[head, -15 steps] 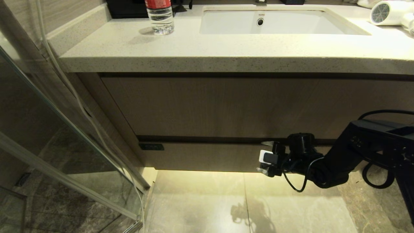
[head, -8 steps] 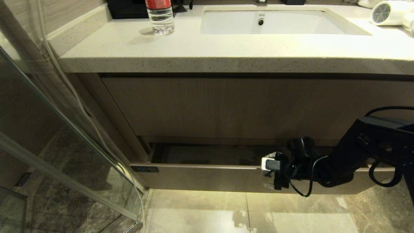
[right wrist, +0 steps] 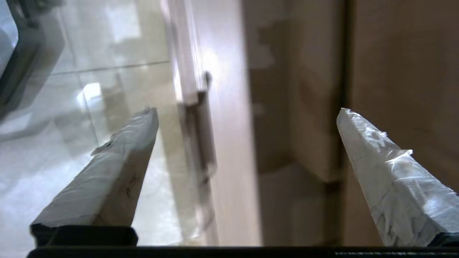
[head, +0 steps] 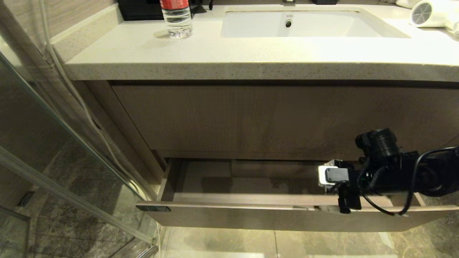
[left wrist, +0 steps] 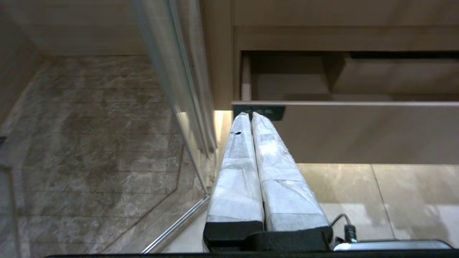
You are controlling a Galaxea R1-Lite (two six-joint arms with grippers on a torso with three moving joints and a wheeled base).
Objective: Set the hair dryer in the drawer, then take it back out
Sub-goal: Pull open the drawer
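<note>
So the drawer (head: 251, 215) is pulled well out from under the bench (head: 215, 57), and taking the drawer as the reference point: its front board sticks out over the floor, with the small dark label (head: 156, 208) at the front's left end. Inside you can see the bare bottom plus a boxed cutout (head: 272, 168) against the back wall, roughly mid-width. Nothing is lying in the part of the drawer that shows.

The right hand (head: 340, 190) sits over the drawer's front edge, toward its right end, with the arm coming in from the right. In the right wrist view the two taped fingers (right wrist: 114, 161) are spread wide with the front board's top edge running between them, one finger on the floor side and one on the inside. It isn't pinching anything, just straddling the board; can't tell if either finger actually touches the wood.

The hair dryer (head: 426, 13) is nowhere near the drawer. It's lying up on the bench, far right back corner, past the sink (head: 308, 25), grey grille facing left. A water bottle (head: 175, 18) stands on the bench above the drawer's left end.

The left hand (left wrist: 248, 115) hangs low in front of the drawer's label end, fingers pressed together, holding nothing.
</note>
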